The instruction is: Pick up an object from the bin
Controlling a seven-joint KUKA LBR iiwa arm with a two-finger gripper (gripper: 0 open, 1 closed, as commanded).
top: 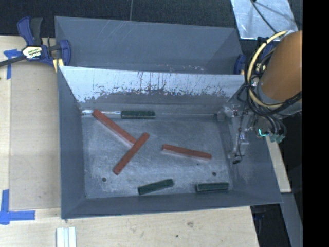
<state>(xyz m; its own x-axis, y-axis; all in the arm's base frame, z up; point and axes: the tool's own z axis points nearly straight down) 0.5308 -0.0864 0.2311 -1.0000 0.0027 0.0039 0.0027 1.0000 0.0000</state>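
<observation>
My gripper (237, 154) hangs at the right edge of the bin floor, close to the right wall, with nothing visibly in it. To its left a flat red-brown stick (186, 152) lies almost level on the floor, a short gap away. A dark green stick (212, 187) rests below the gripper, along the front edge near the front right corner.
Two more red-brown sticks (114, 126) (130, 154) lie touching in a Y shape at the left middle. One dark green stick (138, 114) lies against the back wall and another (155, 186) at the front middle. The arm with its orange cover and cables stands over the right rim.
</observation>
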